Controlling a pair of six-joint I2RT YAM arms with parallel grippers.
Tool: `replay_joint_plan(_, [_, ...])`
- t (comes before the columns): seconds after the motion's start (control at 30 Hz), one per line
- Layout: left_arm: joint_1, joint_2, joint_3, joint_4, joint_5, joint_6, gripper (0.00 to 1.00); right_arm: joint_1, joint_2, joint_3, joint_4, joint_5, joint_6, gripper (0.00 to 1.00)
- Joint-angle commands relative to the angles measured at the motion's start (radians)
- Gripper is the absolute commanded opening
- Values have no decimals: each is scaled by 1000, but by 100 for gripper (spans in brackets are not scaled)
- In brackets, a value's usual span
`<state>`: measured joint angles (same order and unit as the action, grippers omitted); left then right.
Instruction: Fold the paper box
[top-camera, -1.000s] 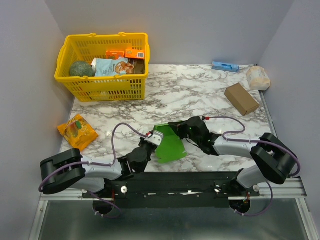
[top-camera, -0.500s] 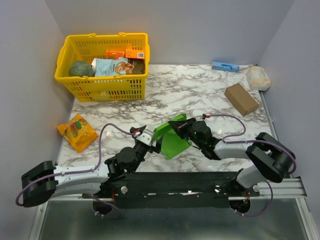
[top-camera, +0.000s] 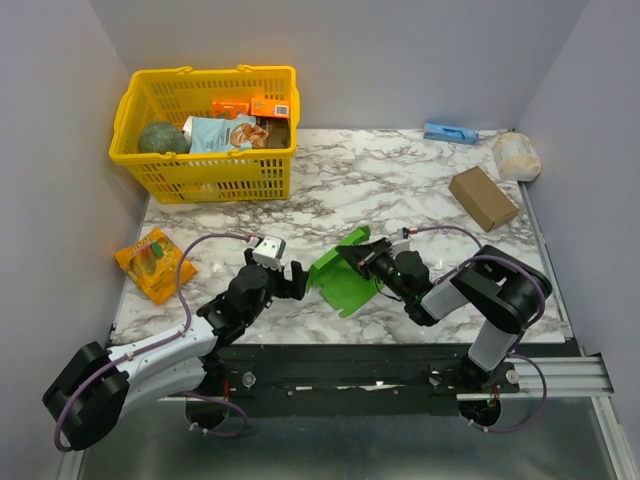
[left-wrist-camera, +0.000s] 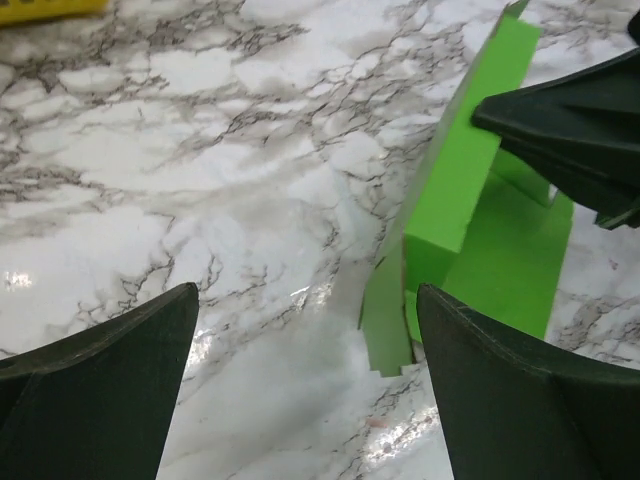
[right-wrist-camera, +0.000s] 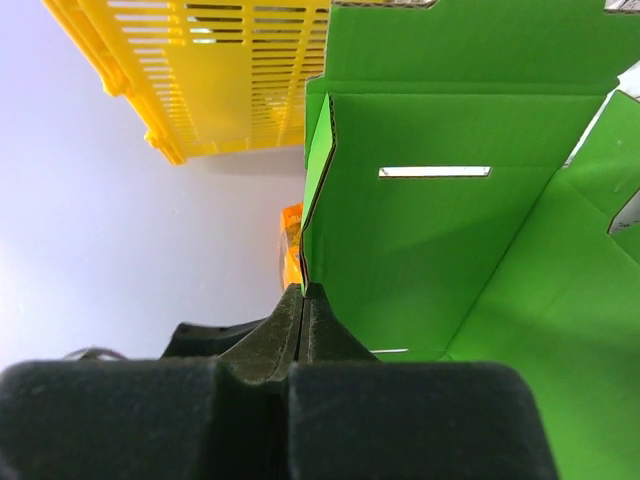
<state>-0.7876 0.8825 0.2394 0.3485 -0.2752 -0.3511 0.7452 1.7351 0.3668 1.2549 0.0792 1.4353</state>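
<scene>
Currently right claw (right-wrist-camera: 303, 296) pinching paper box (right-wrist-camera: 440, 250) edge, left claw (left-wrist-camera: 307, 290) spread just beside.

A lab-style robot cell — blank grey walls (top-camera: 400, 60), marble-print table (top-camera: 400, 185), left arm (top-camera: 165, 350) and right arm (top-camera: 485, 290) on one rail (top-camera: 350, 362)

Box (top-camera: 345, 285) is tilted up on marble worktop (top-camera: 400, 185), pinched at its upper edge by right pincer (top-camera: 352, 251). Just left of it, left pincer (top-camera: 287, 278) is held spread. Yellow basket (top-camera: 210, 72) is seen far left.
</scene>
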Motion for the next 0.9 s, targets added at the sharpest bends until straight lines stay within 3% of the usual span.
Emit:
replay_joint_plan(0.0, [31, 45, 24, -49, -1, -138, 98, -15, 20, -28, 113, -45, -67, 1])
replay_joint_plan(0.5, [65, -148, -84, -55, -79, -223, 99, -41, 73, -86, 184, -44, -72, 0])
replay_joint_plan(0.87, [68, 127, 26, -98, 65, -195, 90, -43, 75, -88, 189, -33, -65, 1])
